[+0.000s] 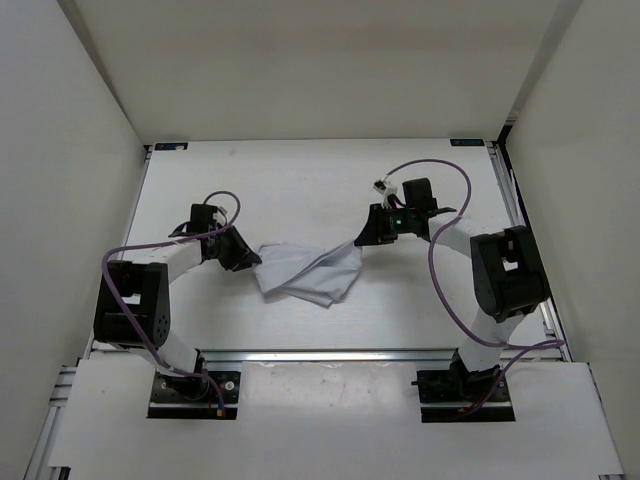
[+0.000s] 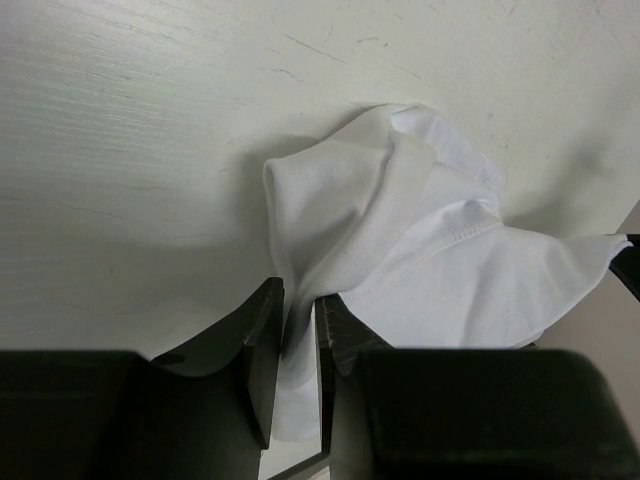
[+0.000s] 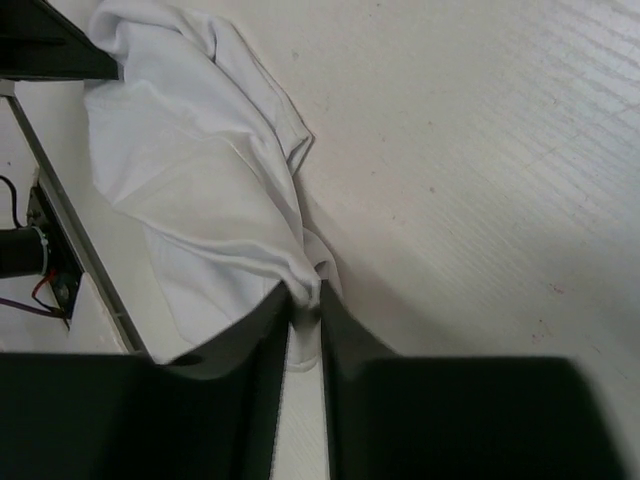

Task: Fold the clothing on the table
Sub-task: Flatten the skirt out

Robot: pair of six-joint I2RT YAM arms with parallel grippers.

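Over the white tabletop [image 1: 300, 180], both jaws pinch opposite ends of the thin white fabric clothing [image 1: 310, 275]: probably limp, light, best held there.

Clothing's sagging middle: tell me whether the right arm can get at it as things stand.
Probably not right now. The right gripper is pinching one end of the clothing, and the left gripper pinches the other. Nothing else blocks the middle, but it would have to let go first.
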